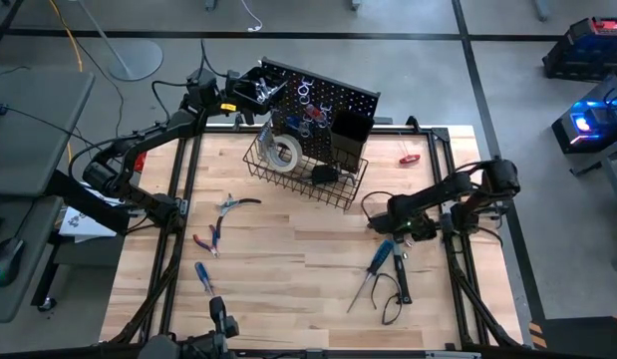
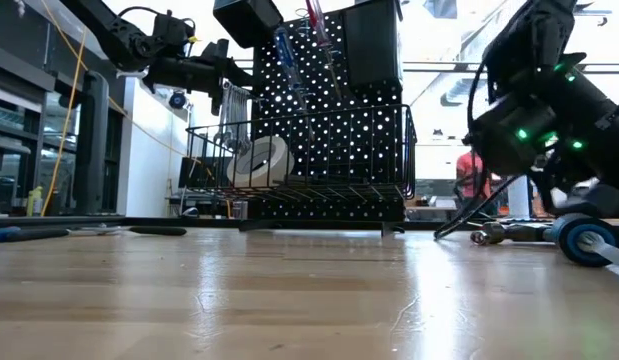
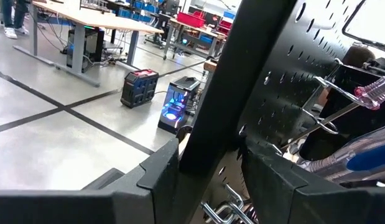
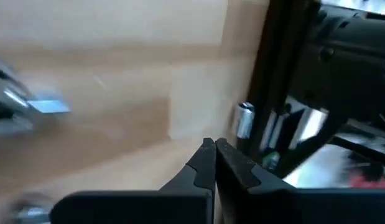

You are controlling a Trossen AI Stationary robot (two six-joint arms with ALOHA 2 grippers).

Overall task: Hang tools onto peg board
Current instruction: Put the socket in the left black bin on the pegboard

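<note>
The peg board point(image 1: 323, 100) stands upright at the table's far edge, with a wire basket point(image 1: 308, 178) on its front. A white tape roll point(image 1: 281, 150) lies in the basket, and screwdrivers point(image 2: 289, 60) hang on the board. My left gripper point(image 3: 208, 158) is level at the board's left edge, part open around it. My right gripper point(image 4: 214, 149) is shut and empty. It points down over the table's right part, near a blue-handled screwdriver point(image 1: 380, 257) and a hammer point(image 1: 399, 281) that lie flat on the wood. My left gripper has the peg board's left side edge point(image 3: 208, 134) pinched between its two fingers, one on each face of the panel. The fingers come at it level, from the table's far left side. The board stays upright with its foot on the table.
Pliers point(image 1: 210, 237), a second pair of pliers point(image 1: 234, 204) and a blue screwdriver point(image 1: 203, 275) lie on the table's left half. A red tool point(image 1: 409, 158) lies at the far right. The black frame rail point(image 4: 273, 93) runs close beside my right gripper.
</note>
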